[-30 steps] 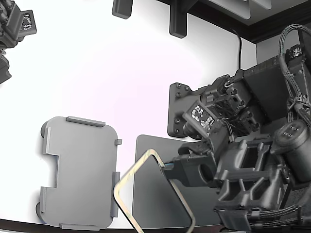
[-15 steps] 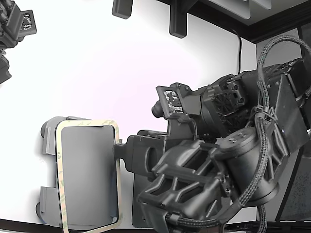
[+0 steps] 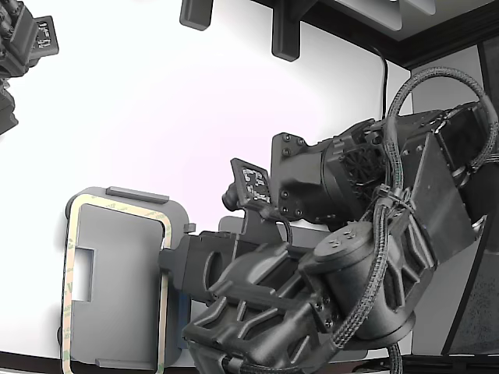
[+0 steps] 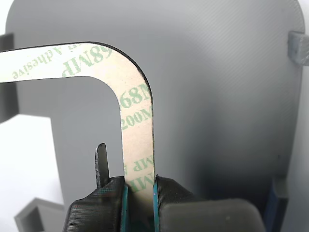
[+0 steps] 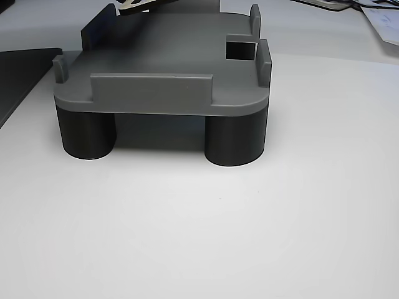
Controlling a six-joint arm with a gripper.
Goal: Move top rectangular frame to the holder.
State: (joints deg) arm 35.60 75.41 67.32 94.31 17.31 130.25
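Over the holder (image 3: 117, 234), gripper (image 4: 139, 193) jaws pinch the top rectangular frame (image 3: 69, 257) by one long side.

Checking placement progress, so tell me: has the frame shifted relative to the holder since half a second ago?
Yes. The frame has moved toward the exterior view's left, farther across the fixed holder.

arm (image 3: 343, 288): black ribbed castings, visible screws, braided black cable looped over the rear joints, white-patterned marker plate above the jaws. gripper (image 4: 140, 193): black fingers with teal inner pads.
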